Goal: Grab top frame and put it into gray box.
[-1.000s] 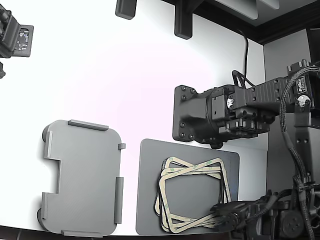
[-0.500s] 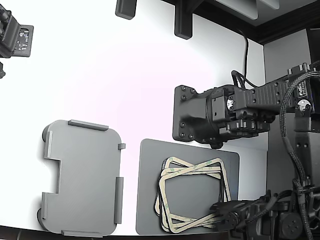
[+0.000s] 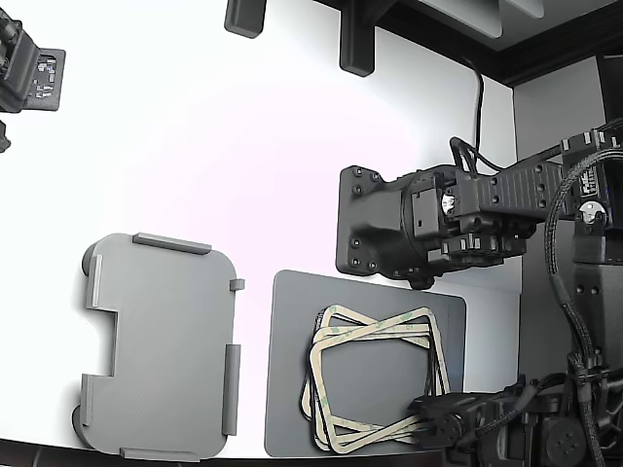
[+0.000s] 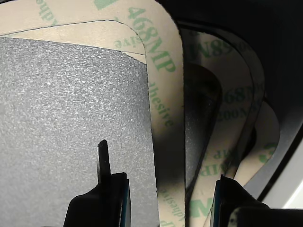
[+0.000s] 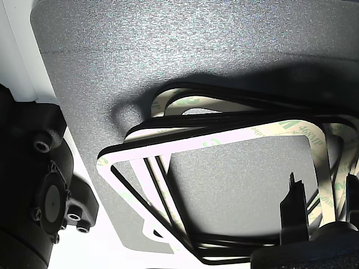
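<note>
meanwhile the gray box (image 3: pixel 161 345) holds nothing; the gripper (image 4: pixel 168 194) straddles the top frame (image 4: pixel 165 94), jaws apart.

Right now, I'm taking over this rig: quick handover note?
Pincer: open, low over the frame stack, one finger inside the top frame's opening and the other outside, straddling its side strip. Nothing gripped yet.
Top frame: on the stack of like frames on the dark gray mat, at the exterior view's lower right.
Gray box: to the mat's left in that view, with no frame in it.
Done: approach only.
Left: close on the top frame, lift it, carry it across, set it in the box.
</note>
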Available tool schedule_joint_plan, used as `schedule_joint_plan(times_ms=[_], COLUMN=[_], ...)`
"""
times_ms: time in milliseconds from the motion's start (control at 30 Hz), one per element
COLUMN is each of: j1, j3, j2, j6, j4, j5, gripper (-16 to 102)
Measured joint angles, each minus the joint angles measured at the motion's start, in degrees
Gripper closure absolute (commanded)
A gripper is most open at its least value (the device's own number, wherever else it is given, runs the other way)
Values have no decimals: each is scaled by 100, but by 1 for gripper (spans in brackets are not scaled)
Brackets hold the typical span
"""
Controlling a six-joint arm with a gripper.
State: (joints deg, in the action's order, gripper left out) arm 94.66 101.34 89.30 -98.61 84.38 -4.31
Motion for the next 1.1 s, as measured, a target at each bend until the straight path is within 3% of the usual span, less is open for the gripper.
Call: schedule_joint_plan(times_ms=[200, 1100], j1=[0, 18], j3=[0, 70], j2=[0, 0], j6=[18, 44], j4=[0, -149], j5=[0, 35], gripper=[30, 38])
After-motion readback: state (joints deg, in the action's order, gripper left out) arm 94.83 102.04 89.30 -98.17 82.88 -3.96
